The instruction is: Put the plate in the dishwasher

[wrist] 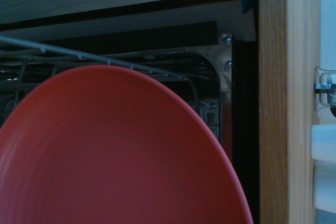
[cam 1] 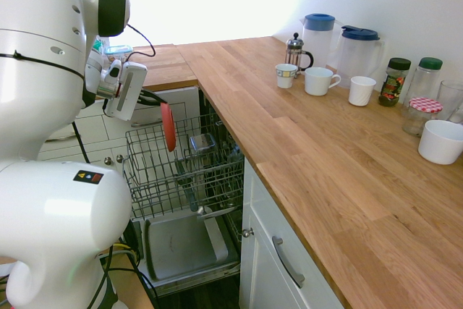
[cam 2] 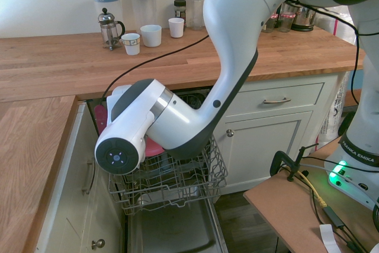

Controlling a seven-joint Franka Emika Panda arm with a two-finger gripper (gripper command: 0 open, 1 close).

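- Above the pulled-out wire rack [cam 1: 155,171], first exterior view: red plate [cam 1: 168,127] upright, edge-on, pinched in the gripper's [cam 1: 150,98] closed fingers.
- Second exterior view: arm [cam 2: 183,117] partly covers the plate; dishwasher [cam 2: 172,229] open below.
- Wrist view: plate face fills the foreground.

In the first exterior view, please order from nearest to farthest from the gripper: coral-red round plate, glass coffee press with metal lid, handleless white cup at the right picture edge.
1. Coral-red round plate: in the gripper, above the wire rack.
2. Glass coffee press: far end of the counter.
3. Handleless white cup: counter's right side in the picture.
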